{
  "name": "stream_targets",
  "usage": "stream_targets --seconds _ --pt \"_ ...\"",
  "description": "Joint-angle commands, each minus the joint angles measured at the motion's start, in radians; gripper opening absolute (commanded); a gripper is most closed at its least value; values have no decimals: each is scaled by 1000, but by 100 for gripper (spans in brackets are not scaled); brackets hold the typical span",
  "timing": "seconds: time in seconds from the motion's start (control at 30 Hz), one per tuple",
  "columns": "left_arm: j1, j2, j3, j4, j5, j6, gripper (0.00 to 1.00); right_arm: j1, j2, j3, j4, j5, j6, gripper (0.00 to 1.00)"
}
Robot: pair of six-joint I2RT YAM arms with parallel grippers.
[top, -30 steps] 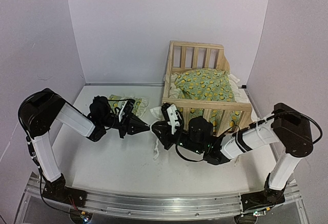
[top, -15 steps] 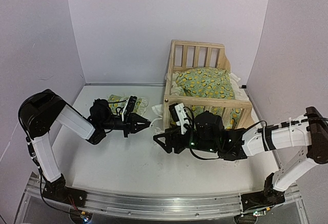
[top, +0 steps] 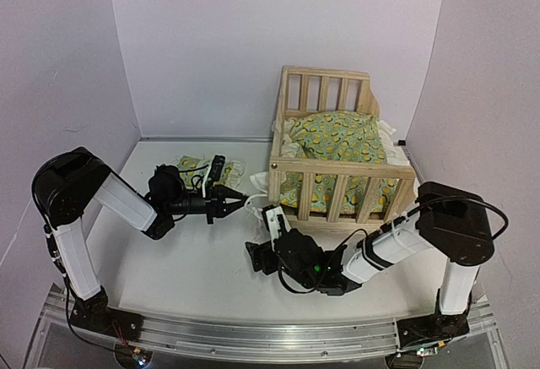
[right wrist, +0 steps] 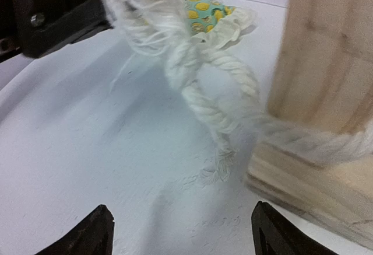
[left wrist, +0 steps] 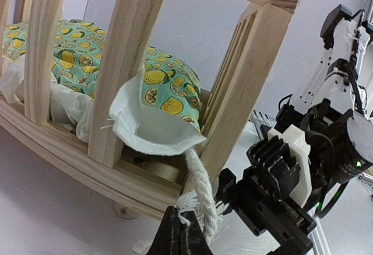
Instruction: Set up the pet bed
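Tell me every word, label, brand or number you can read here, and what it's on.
No readable text anywhere.
The pet bed frame is bare wood.
The cushion shows only a lemon print, no lettering.
The white rope is unmarked.
The left arm and right arm show no legible labels.

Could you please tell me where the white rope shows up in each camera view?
Top external: the white rope sits just left of the pet bed, at the tip of the left gripper.
Left wrist: bottom centre, rising from the shut gripper toward the frame.
Right wrist: centre, knotted, running right to the frame.
Shared landmark: the bed's wooden corner post.
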Motion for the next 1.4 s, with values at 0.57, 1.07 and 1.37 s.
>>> stream_targets --seconds 0.57,1.07,1.37 --pt "-39 -92 -33 43 -62 -81 0 -27 243 220 233 344 12 59" --pt "-92 -107 -7 -147 -604 -295 0 -27 29 5 230 -59 25 0" --pt "-183 -152 105 -466 -1077 -398 0 -28 -187 -141 25 -235 79 0"
